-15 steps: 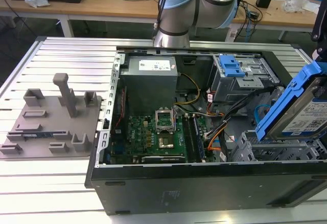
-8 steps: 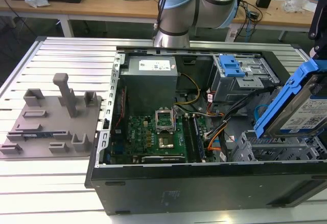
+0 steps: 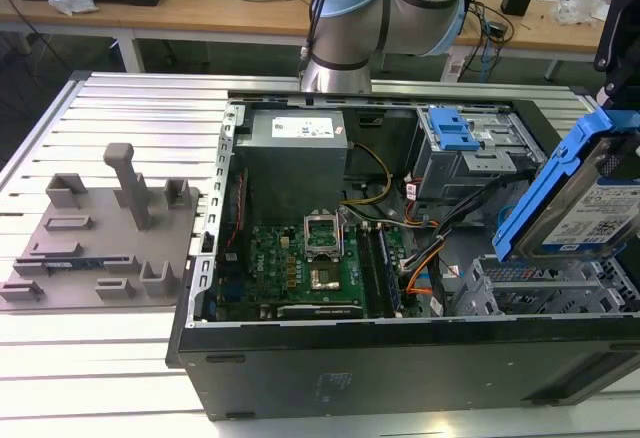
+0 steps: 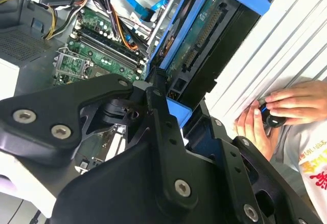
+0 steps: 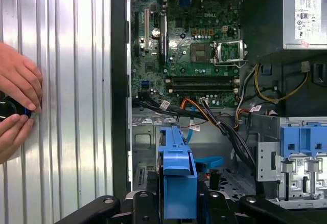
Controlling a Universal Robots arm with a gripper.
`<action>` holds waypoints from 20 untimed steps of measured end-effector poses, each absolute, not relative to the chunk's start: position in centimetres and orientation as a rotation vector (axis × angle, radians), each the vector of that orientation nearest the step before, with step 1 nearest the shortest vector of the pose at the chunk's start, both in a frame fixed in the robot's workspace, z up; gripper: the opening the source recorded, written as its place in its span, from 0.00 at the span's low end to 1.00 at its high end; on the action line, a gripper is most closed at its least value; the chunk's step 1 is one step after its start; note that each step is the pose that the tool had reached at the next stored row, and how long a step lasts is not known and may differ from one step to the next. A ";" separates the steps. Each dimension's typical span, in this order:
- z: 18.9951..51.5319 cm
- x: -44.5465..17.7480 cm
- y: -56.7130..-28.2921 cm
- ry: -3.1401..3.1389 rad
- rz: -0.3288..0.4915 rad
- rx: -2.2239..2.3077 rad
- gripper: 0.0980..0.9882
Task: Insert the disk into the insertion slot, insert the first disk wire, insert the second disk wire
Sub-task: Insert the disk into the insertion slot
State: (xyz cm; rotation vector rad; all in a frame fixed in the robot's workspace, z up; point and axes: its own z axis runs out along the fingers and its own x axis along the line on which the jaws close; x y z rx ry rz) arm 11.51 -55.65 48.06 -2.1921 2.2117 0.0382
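Observation:
The disk (image 3: 588, 220), a silver drive with a white label in a bright blue carrier, hangs tilted on edge above the case's front right corner. My gripper (image 5: 177, 206) is shut on the carrier's blue edge (image 5: 176, 170), with black fingers (image 4: 162, 127) on either side. The disk's green circuit side (image 4: 203, 27) shows in the second wrist view. The insertion slot (image 3: 535, 293), a grey perforated cage, lies just below the disk, apart from it. A blue flat cable (image 5: 210, 161) and orange and black wires (image 3: 424, 260) lie loose beside the cage. I cannot tell which are the disk wires.
The open case holds a green motherboard (image 3: 315, 258), a grey power-supply box (image 3: 296, 148) and a taller cage with a blue latch (image 3: 458, 136). A person's hands (image 5: 15, 104) hold a small dark object on the ribbed table outside the case wall. A grey fixture plate (image 3: 100, 238) lies at the exterior view's left.

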 end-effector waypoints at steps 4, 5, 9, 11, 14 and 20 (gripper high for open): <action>47.9 11.5 -55.3 2.212 0.038 -2.192 0.30; 47.8 11.5 -55.3 2.212 0.038 -2.192 0.30; 47.8 11.5 -55.3 2.212 0.038 -2.192 0.30; 47.8 11.5 -55.3 2.212 0.038 -2.192 0.30; 47.7 11.5 -55.3 2.212 0.038 -2.192 0.30; 47.5 11.5 -55.4 2.212 0.038 -2.192 0.30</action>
